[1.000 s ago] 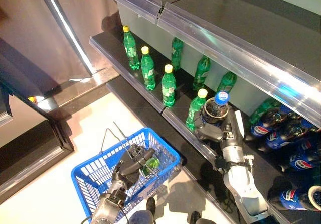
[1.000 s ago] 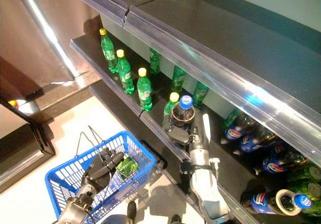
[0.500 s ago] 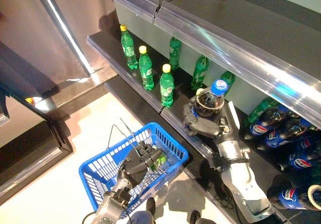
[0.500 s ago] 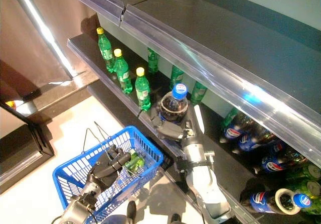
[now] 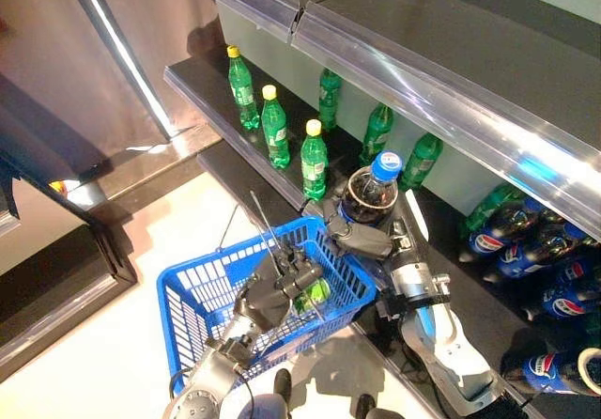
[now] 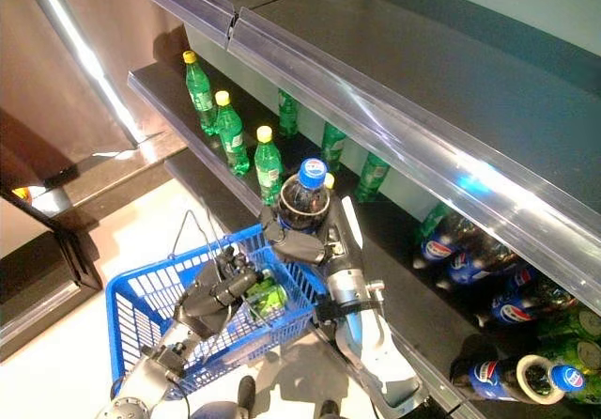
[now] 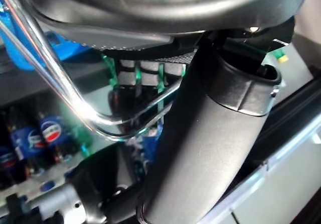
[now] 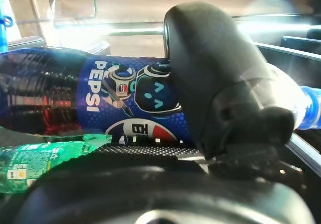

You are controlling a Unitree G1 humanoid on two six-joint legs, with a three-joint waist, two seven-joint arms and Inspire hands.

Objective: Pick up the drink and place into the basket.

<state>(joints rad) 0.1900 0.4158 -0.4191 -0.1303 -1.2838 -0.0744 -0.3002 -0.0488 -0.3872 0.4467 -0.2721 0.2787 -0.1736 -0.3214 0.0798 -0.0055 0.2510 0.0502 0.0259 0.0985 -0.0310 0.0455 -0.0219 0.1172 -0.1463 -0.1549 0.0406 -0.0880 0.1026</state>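
Observation:
My right hand [image 5: 364,240] is shut on a dark cola bottle [image 5: 369,196] with a blue cap, holding it upright just off the shelf edge, over the far right corner of the blue basket [image 5: 180,292]. In the right wrist view the thumb [image 8: 210,83] lies across the bottle's blue label [image 8: 95,101]. My left hand [image 5: 268,297] is shut on the basket's wire handles [image 7: 75,101] and holds the basket up beside the shelf. A green bottle [image 5: 315,292] lies inside the basket.
Several green bottles [image 5: 315,161] with yellow caps stand along the dark shelf [image 5: 202,95]. Several cola bottles [image 5: 512,236] stand on the shelf to the right. An upper shelf with a clear price rail [image 5: 423,90] overhangs. Pale floor [image 5: 103,363] lies below the basket.
My right hand has carried the cola bottle left, off the shelf and over the basket's corner. My left hand has lifted the basket up and toward the shelf.

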